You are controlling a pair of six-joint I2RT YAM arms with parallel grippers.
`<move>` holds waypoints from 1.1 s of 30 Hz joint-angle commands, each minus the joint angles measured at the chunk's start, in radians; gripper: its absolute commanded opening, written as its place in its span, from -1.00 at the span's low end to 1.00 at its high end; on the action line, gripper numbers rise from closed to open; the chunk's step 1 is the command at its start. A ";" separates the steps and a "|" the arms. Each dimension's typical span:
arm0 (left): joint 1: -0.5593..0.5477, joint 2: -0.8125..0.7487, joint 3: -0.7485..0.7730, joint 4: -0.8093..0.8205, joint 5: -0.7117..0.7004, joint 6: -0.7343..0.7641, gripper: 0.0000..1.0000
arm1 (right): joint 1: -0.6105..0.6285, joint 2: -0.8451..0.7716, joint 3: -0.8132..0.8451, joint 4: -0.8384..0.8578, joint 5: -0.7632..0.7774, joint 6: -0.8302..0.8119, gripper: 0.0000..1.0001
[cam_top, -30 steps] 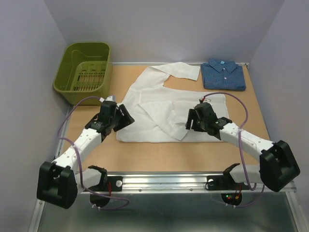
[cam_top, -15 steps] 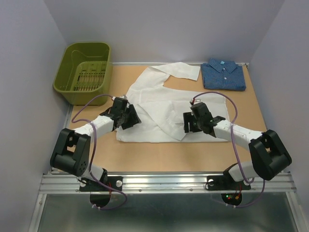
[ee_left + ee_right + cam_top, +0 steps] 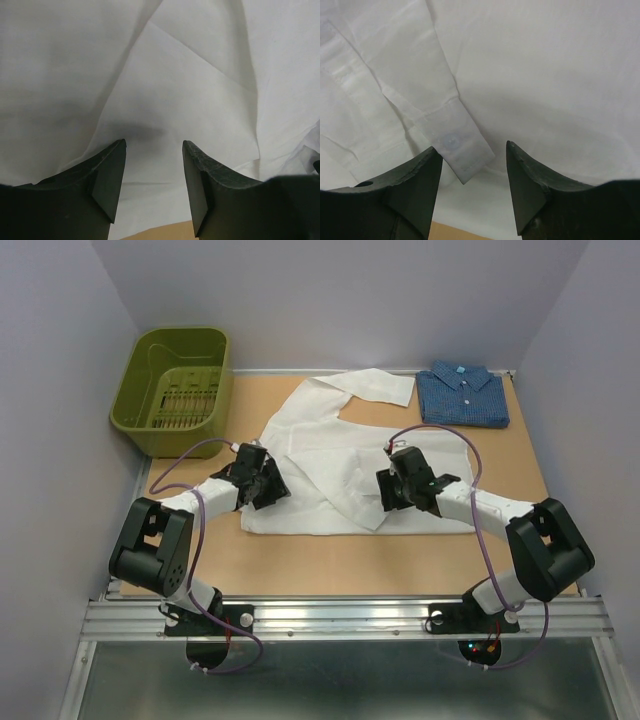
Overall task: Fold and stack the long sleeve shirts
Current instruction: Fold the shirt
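Your left gripper [image 3: 154, 150] and right gripper [image 3: 474, 150] both hover with jaws partly apart, nothing pinched, just over the near half of the white shirt [image 3: 330, 455] spread mid-table. I'd drop straight down and pinch cleanly; mind the cuff [image 3: 452, 142] under the right one. The blue shirt [image 3: 462, 393] sits folded, far right corner.

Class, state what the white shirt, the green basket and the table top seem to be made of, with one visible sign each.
White shirt: thin woven cloth, matte; it creases softly and shows stitched seams. Green basket: probably moulded plastic, smooth, with a slotted base. Table top: looks like cork or fibreboard, matte tan; the pictures leave it open.
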 commanded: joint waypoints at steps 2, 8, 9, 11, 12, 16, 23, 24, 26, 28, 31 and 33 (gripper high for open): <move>0.009 -0.003 -0.031 0.024 -0.020 -0.011 0.19 | -0.004 0.005 0.066 0.036 -0.014 -0.039 0.16; 0.030 -0.026 -0.046 0.022 -0.032 -0.014 0.19 | -0.004 0.014 0.083 0.036 -0.003 -0.055 -0.20; 0.036 -0.031 -0.058 0.022 -0.035 -0.018 0.19 | -0.004 0.010 0.085 0.036 0.006 -0.057 -0.31; 0.062 -0.048 -0.072 0.025 -0.041 -0.029 0.19 | -0.004 -0.015 0.085 0.034 0.018 -0.068 -0.61; 0.070 -0.051 -0.078 0.028 -0.041 -0.032 0.19 | -0.004 -0.024 0.083 0.031 0.021 -0.071 -0.68; 0.087 -0.063 -0.098 0.027 -0.043 -0.049 0.19 | -0.004 -0.102 0.074 -0.026 0.061 -0.080 -0.85; 0.102 -0.065 -0.120 0.065 -0.032 -0.086 0.19 | -0.004 -0.302 0.066 -0.112 0.130 -0.091 -0.87; 0.102 -0.069 -0.121 0.067 -0.030 -0.089 0.19 | -0.004 -0.319 0.071 -0.124 0.133 -0.094 -0.86; 0.107 -0.080 -0.129 0.070 -0.033 -0.097 0.19 | -0.004 -0.358 0.082 -0.162 0.135 -0.091 -0.86; 0.108 -0.088 -0.138 0.073 -0.038 -0.107 0.19 | -0.003 -0.380 0.102 -0.185 0.133 -0.088 -0.86; 0.111 -0.109 -0.150 0.076 -0.050 -0.124 0.19 | -0.004 -0.401 0.123 -0.233 0.151 -0.082 -0.86; 0.113 -0.131 -0.155 0.077 -0.046 -0.130 0.19 | -0.004 -0.408 0.138 -0.254 0.155 -0.075 -0.86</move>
